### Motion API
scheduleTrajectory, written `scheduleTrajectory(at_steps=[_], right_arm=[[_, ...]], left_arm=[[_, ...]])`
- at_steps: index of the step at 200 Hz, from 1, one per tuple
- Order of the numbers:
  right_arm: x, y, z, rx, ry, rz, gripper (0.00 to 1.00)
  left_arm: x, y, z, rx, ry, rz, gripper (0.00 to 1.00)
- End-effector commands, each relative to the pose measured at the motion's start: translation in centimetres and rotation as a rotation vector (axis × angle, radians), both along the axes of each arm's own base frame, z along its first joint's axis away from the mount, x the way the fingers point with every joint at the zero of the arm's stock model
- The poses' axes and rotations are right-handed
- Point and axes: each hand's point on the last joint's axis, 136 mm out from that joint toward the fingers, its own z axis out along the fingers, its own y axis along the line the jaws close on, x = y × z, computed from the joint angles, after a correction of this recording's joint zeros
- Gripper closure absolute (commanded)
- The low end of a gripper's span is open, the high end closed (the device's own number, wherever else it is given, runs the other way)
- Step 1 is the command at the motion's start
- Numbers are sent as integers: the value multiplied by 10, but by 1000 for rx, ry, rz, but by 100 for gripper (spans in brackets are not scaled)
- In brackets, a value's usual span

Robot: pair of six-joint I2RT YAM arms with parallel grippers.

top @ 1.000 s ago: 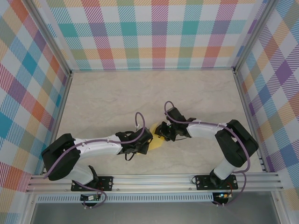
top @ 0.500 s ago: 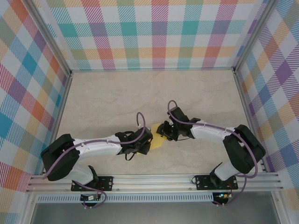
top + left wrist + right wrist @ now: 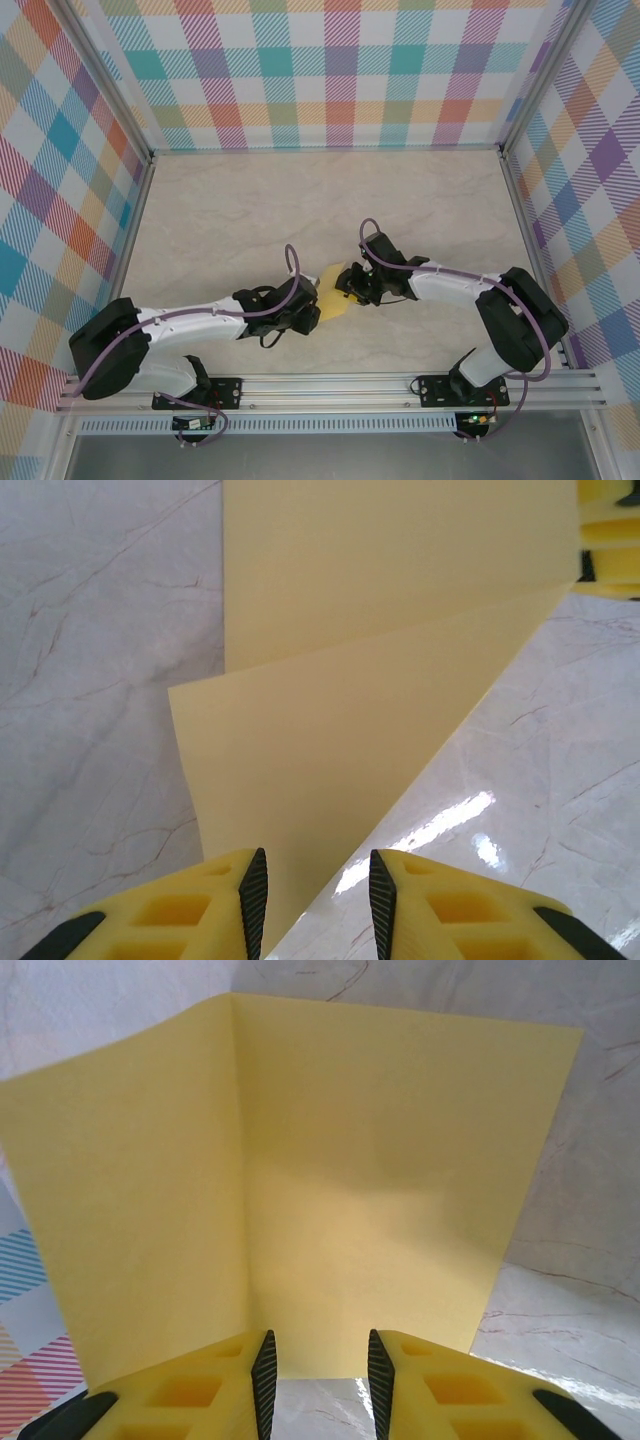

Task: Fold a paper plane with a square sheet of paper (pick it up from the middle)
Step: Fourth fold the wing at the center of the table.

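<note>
Though the table stretches open on every side of it, the square sheet of paper, creased and partly lifted, sits hemmed between the left gripper at its near-left edge and the right gripper at its right edge. Both pairs of jaws stand parted around those edges, seemingly clamping nothing.

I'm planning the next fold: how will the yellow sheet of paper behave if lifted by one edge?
The sheet of paper looks thin, so it would probably flop away from the grip. Its crease likely stiffens it along that line. On the glossy table it may slide easily.
</note>
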Motion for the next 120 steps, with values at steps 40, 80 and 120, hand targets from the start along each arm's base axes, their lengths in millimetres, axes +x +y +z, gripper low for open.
scheduleTrajectory(at_steps=[40,80,120], right_arm=[[-1,1,-1,16,15,-5,67],[-1,-1,-1,9,15,-8,67],[-1,-2,-1,8,15,-10,67]], left_arm=[[3,-5,-14,43,-36,-28,67],[5,1,-13,55,-59,-13,71],[4,1,-13,63,-64,-26,72]])
